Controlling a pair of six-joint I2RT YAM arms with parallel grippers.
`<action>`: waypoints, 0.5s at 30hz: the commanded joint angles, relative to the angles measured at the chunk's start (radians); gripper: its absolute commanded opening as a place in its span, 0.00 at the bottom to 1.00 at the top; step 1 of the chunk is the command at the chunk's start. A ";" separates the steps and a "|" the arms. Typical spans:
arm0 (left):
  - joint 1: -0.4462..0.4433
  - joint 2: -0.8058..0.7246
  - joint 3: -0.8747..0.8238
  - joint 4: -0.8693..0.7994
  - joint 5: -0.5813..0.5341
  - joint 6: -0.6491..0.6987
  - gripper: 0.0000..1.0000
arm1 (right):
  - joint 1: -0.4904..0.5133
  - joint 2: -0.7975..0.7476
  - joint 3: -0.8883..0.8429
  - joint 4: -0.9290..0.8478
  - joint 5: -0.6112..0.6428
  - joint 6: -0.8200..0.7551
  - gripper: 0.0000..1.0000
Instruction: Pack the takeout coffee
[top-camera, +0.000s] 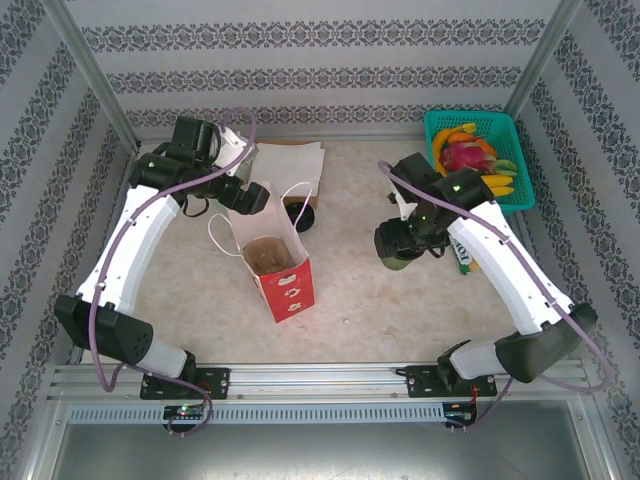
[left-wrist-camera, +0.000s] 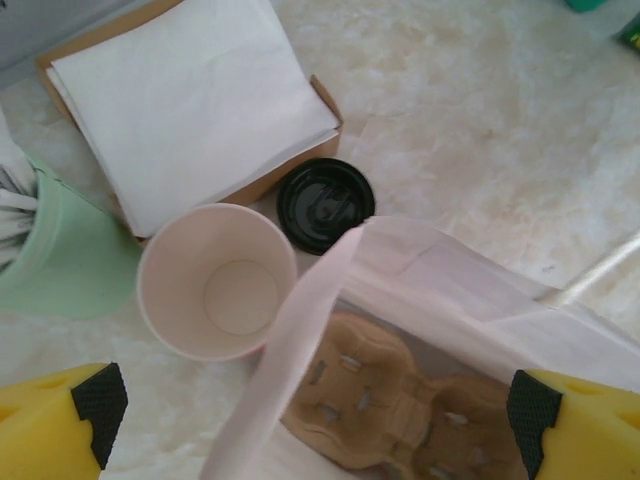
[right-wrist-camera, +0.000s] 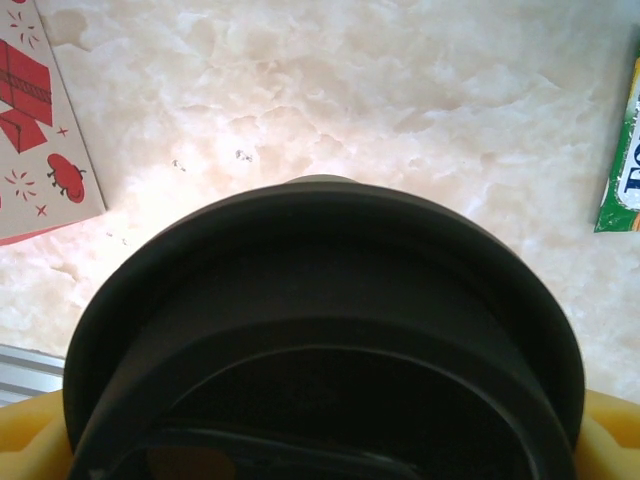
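Observation:
The takeout coffee (top-camera: 400, 258), an olive-green cup with a black lid (right-wrist-camera: 320, 300), hangs right of the bag with my right gripper (top-camera: 398, 243) shut on it. In the right wrist view the lid spans the lower frame, with yellow fingers (right-wrist-camera: 25, 440) at both bottom corners. A red-and-white paper bag (top-camera: 285, 285) stands open at centre left, a brown cup carrier (left-wrist-camera: 400, 400) in its bottom. My left gripper (left-wrist-camera: 310, 420) is open above the bag's far rim (left-wrist-camera: 450, 290). The bag's paper rim runs between its fingers without being gripped.
Beyond the bag, a loose black lid (left-wrist-camera: 325, 203) lies beside a lidless paper cup (left-wrist-camera: 217, 282), a pale green cup of white sticks (left-wrist-camera: 50, 250) and a box of napkins (left-wrist-camera: 190, 100). A teal fruit basket (top-camera: 470, 114) sits back right. A green packet (right-wrist-camera: 620, 160) lies right of the coffee.

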 joint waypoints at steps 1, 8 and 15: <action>-0.006 0.058 0.057 -0.069 -0.057 0.124 0.96 | 0.012 -0.027 0.036 -0.050 0.020 0.002 0.77; -0.007 0.198 0.165 -0.157 0.011 0.134 0.65 | 0.021 -0.069 0.061 -0.016 -0.060 0.000 0.76; -0.047 0.196 0.156 -0.117 0.046 0.082 0.40 | 0.106 -0.098 0.159 0.037 -0.054 0.018 0.75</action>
